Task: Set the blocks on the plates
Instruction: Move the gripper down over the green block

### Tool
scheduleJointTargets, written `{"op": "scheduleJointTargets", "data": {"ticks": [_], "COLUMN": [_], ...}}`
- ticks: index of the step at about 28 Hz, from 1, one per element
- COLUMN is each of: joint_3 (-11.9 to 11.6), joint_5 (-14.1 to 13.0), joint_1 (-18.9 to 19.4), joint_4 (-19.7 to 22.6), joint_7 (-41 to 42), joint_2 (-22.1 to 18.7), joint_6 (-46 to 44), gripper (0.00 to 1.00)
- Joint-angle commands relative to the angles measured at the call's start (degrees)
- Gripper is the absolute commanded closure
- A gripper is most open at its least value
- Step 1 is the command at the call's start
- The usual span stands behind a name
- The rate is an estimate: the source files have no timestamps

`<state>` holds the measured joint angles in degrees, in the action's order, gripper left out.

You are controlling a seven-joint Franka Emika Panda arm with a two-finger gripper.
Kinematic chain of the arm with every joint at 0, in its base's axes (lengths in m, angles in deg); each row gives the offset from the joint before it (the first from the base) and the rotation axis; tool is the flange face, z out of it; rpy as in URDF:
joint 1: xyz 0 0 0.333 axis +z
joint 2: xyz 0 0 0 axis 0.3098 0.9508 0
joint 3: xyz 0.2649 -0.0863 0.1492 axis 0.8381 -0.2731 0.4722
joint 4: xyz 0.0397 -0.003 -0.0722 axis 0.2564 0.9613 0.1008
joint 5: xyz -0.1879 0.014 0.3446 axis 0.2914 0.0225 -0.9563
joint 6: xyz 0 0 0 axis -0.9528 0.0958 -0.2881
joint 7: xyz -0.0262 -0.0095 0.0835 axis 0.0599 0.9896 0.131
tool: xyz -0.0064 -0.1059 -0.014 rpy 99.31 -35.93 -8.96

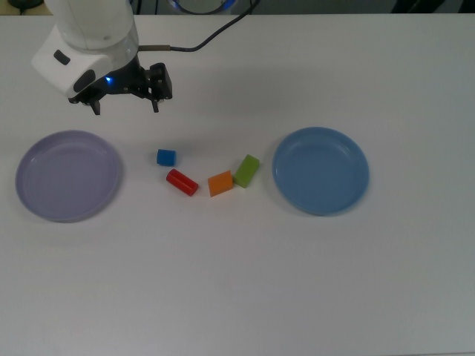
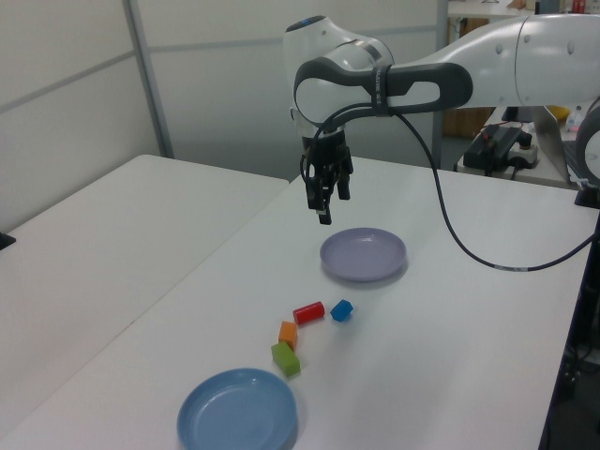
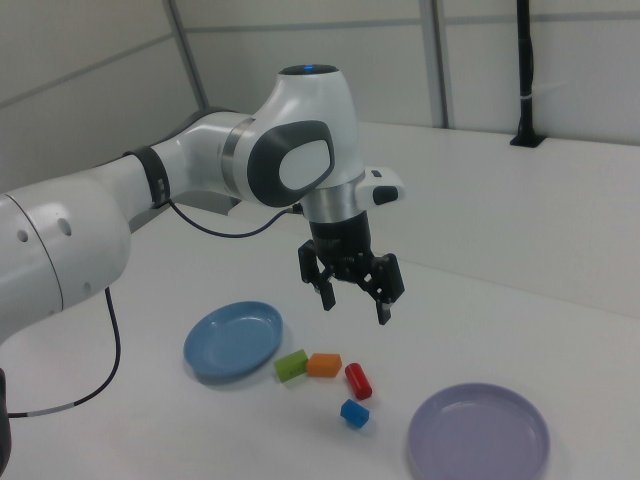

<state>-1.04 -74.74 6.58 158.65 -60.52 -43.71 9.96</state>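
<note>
Four blocks lie loose on the white table between the two plates: a blue cube (image 1: 166, 157), a red bar (image 1: 182, 182), an orange block (image 1: 220, 183) and a green block (image 1: 247, 170). The lavender plate (image 1: 68, 176) is at the top view's left and the light blue plate (image 1: 320, 170) at the top view's right; nothing lies on either. My gripper (image 1: 126, 108) hangs open and holds nothing. It is well above the table, behind the blocks and nearer the lavender plate (image 2: 364, 254). In the right view the gripper (image 3: 355, 310) is above the red bar (image 3: 358, 380) and the blue cube (image 3: 354, 412).
A black cable (image 1: 215, 33) runs from the wrist toward the table's far edge in the top view. A second white table (image 2: 84, 253) stands beyond a gap at the left view's left. A black post (image 3: 524, 70) stands at the back in the right view.
</note>
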Motion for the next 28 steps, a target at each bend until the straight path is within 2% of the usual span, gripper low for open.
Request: {"op": "scheduleJointTargets", "data": {"ticks": [1,5,12,23,28], "joint_3": [-0.4,-0.3,0.2,0.2,0.2], "joint_5": [2.3,3.4,2.7,2.9,2.5], "joint_1": [0.4,0.7,1.2,6.3,8.4], "joint_4": [0.8,0.8,0.8,0.9,1.4], "joint_7": [0.6,0.7,0.7,-0.4,-12.0], "joint_2": [-0.9,-0.9,-0.2,0.8,1.3], "joint_6": [-0.5,-0.5,-0.3,-0.2,2.5], "gripper": [0.0,0.0,0.0,0.0,0.0]}}
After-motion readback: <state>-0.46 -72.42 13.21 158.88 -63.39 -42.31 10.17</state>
